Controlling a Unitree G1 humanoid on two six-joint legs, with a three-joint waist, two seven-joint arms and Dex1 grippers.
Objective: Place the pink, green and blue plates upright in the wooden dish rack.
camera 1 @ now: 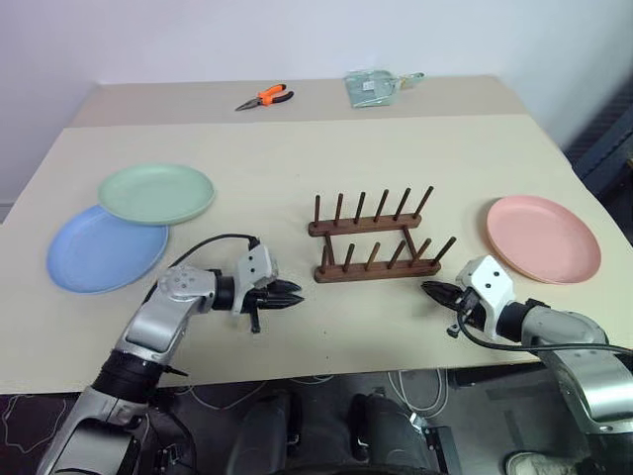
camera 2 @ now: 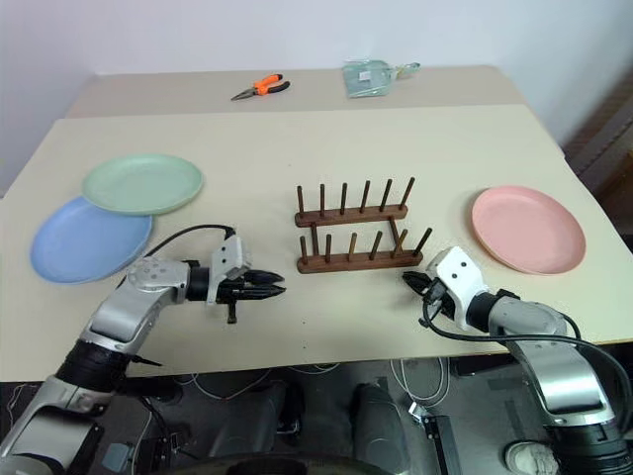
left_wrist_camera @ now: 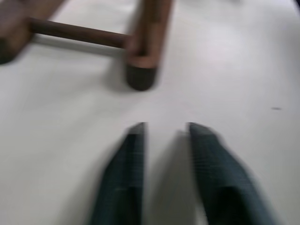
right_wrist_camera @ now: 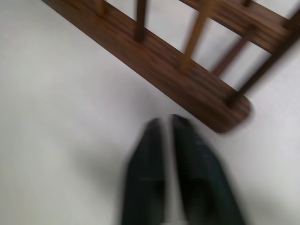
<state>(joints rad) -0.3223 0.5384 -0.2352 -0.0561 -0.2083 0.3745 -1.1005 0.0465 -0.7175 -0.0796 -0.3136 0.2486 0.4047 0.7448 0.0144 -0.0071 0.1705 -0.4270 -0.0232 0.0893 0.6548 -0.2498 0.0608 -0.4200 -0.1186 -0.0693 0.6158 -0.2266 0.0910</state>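
The wooden dish rack (camera 1: 371,242) stands empty at the middle of the table, its pegs upright. To the left, the green plate (camera 1: 156,193) lies flat with its edge overlapping the blue plate (camera 1: 94,252). The pink plate (camera 1: 542,237) lies flat to the right of the rack. My left gripper (camera 1: 294,295) hovers low over the table just left of the rack's near rail, pointing right, its fingers (left_wrist_camera: 133,154) slightly apart with nothing between them. On the other side, my right gripper (camera 1: 430,289) sits just right of that rail's end (right_wrist_camera: 225,115), shut and empty.
Orange-handled pliers (camera 1: 263,97) and a clear plastic packet (camera 1: 376,87) lie on the farther table section. The table's front edge (camera 1: 326,371) runs close beneath both grippers. Bare tabletop stretches between the rack and the plates.
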